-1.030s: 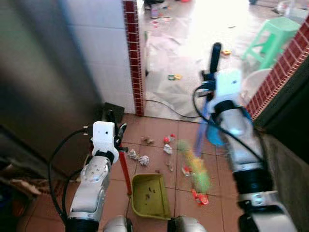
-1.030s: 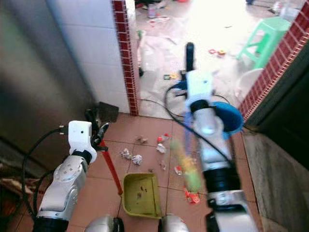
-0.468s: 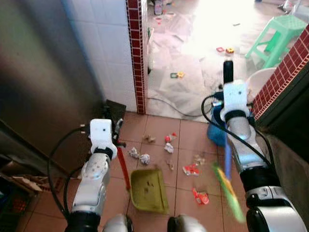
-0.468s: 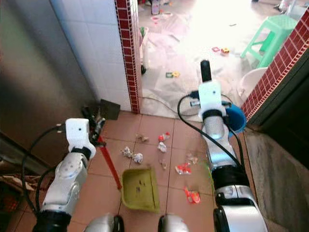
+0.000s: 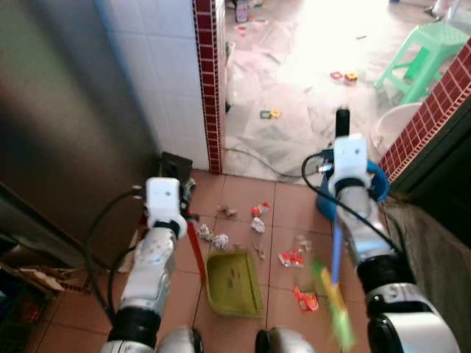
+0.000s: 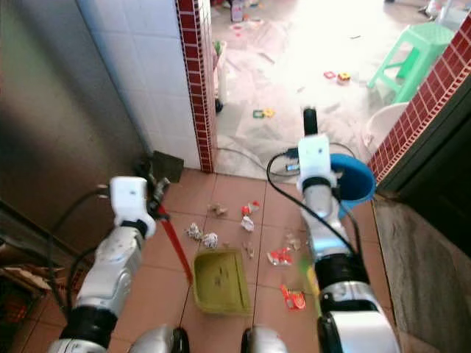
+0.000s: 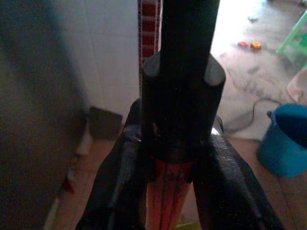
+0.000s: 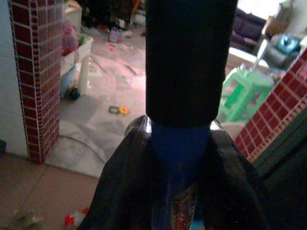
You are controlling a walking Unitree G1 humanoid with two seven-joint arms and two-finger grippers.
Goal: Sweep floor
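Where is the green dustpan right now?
The green dustpan lies on the brown tiled floor just ahead of the robot, between its arms. Its red handle is held by the left gripper, with crumpled paper scraps just beyond it.

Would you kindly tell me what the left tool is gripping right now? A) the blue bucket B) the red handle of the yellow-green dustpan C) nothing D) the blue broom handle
B: the left tool is closed around the red handle, which runs down to the yellow-green dustpan on the tiles.
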